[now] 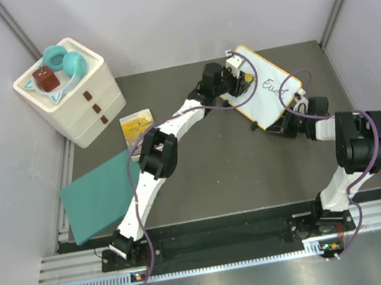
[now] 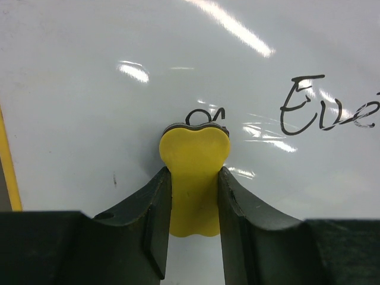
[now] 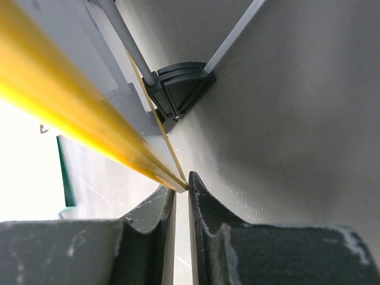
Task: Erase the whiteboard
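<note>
Yellow eraser [image 2: 195, 155] first: you have it pinched in the L gripper [image 2: 194, 176], w/ its dark felt edge pressed on the whiteboard [image 2: 107, 107]. The jaws are only a little apart, just as wide as the eraser's thin middle, & both fingers [image 2: 155, 208] touch its sides.

The whiteboard sits at the far right of the table [image 1: 218, 174], turned at a slant. It is well apart from the white drawers [image 1: 90, 108] & the teal sheet [image 1: 101, 198] on the left.

I think you are in the wiping step, and it is not near done. A small black squiggle [image 2: 205, 114] sits just above the eraser. The black letters [image 2: 326, 110], which read like "Eve", are off to the right and look untouched.

Next, I'd say push the eraser up over the squiggle, then slide it right across the letters. Keep it flat & pressed down, or the ink may stay.

The R gripper [image 3: 181, 189] is nearly closed. The board's thin yellow frame [image 3: 71, 107] runs right into the gap, so it looks like it grips the board's edge. Keep that hold firm so the board can't slip while you rub.
</note>
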{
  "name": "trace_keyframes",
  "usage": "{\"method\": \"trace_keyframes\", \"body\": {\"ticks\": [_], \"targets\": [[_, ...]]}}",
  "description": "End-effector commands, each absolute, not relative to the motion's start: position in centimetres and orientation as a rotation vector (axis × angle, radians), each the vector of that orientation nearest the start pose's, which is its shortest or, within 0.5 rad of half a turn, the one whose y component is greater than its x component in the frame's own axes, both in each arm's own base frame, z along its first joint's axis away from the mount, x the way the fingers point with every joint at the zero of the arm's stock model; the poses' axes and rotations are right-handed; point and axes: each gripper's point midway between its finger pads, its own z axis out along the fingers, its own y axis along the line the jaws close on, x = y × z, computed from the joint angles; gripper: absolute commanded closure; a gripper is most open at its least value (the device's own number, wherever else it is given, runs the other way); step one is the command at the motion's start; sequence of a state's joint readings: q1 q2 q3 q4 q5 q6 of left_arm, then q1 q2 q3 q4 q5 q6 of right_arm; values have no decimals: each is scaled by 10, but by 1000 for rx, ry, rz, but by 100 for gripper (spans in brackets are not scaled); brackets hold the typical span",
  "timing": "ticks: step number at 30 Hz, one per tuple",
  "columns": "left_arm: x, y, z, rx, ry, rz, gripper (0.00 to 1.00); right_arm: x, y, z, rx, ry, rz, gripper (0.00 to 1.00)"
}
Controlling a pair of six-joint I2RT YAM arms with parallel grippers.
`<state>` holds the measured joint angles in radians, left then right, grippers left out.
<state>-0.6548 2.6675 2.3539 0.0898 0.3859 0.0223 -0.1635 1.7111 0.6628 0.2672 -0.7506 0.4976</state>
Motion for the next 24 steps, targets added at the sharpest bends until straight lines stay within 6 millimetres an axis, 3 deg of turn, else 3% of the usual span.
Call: {"method": "trace_keyframes", "body": {"ticks": [1, 9, 15, 24], "targets": [[509, -484, 62, 1028, 1828, -773, 100, 323, 105, 14, 293, 2419, 1136, 100], [504, -502, 75, 1057, 1720, -765, 100, 323, 106, 14, 291, 2421, 1135, 100], [512, -523, 108, 940, 1613, -845, 100, 323, 106, 14, 293, 2422, 1137, 100], [533, -530, 159, 688, 1442, -917, 100, 323, 106, 14, 291, 2422, 1138, 100]]}}
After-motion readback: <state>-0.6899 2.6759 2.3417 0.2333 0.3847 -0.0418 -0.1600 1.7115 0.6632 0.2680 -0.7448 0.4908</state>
